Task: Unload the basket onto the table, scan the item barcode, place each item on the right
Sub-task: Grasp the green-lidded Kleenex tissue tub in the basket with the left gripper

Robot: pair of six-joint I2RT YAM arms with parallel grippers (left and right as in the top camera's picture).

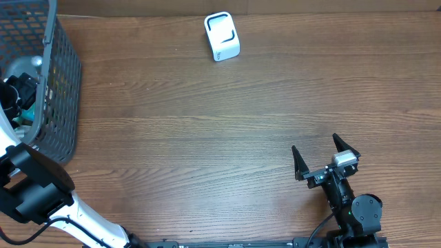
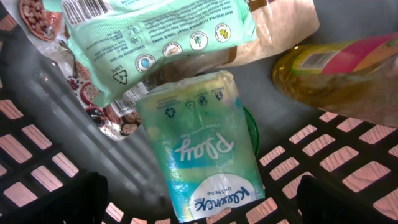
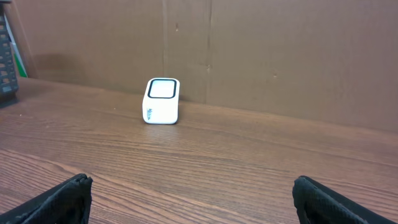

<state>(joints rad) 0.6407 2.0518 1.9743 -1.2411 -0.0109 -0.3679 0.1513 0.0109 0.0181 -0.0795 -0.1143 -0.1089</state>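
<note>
My left gripper [image 2: 202, 205] is down inside the dark mesh basket [image 1: 60, 89] at the table's left edge, open, its fingers [image 2: 87, 198] well above a teal and white tissue pack [image 2: 198, 143] without touching it. The pack lies on the basket floor. Above it lie a mint-green food packet [image 2: 155, 34] bearing a barcode and a yellow bottle [image 2: 336, 65]. The white scanner box [image 1: 222, 36] stands at the table's far middle, and the right wrist view shows the scanner box [image 3: 162, 101] too. My right gripper [image 1: 315, 143] hovers open and empty near the front right.
A snack bag with nut pictures [image 2: 37, 15] lies at the basket's back corner. The basket's mesh walls [image 2: 348, 155] close in around my left gripper. Bare wooden table [image 3: 205, 162] lies between the right gripper and the scanner, with a cardboard wall [image 3: 280, 50] behind.
</note>
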